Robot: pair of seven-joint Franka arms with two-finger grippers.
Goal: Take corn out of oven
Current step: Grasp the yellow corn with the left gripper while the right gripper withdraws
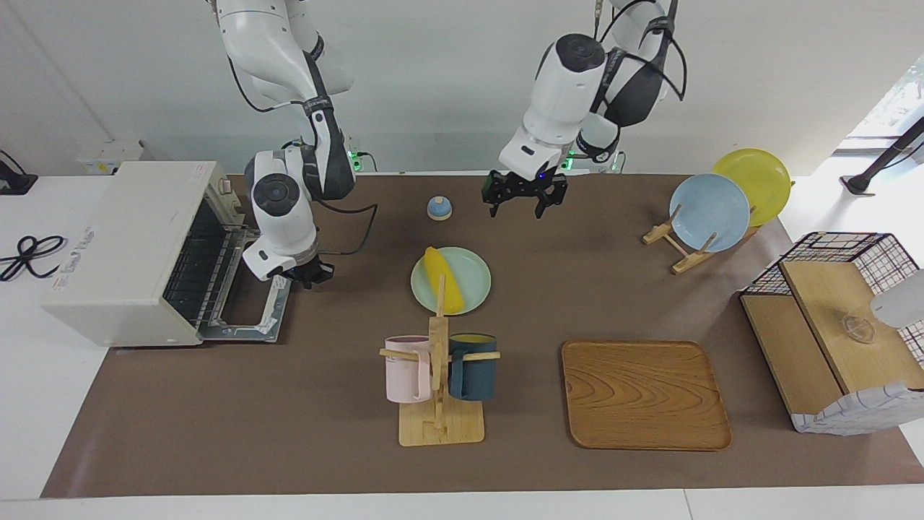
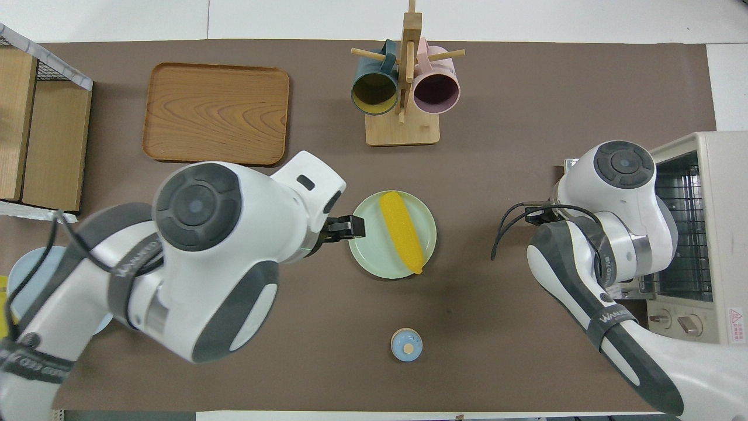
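A bright yellow corn (image 1: 443,289) lies on a pale green plate (image 1: 473,274) at the middle of the brown surface (image 1: 289,419), well apart from the oven (image 1: 130,253). The cream-white toaster oven stands at the right arm's end, its door (image 1: 249,314) dropped flat and its wire rack (image 1: 195,267) showing. A label on the oven's top carries writing too small to read; a red-edged warning sticker (image 2: 737,323) sits by its knobs. Lettering can be seen on a band of each arm.

The right hand (image 1: 312,275) hangs over the open door's inner edge; whether it is released or clenched cannot be told. The left hand (image 1: 525,196) hovers with fingers spread, grasping nothing, over bare surface beside the plate, away from a small blue knobbed lid (image 1: 439,208). A mug rack (image 1: 439,375) and wooden tray (image 1: 644,394) stand farther from the robots, with open surface between tray and plate.
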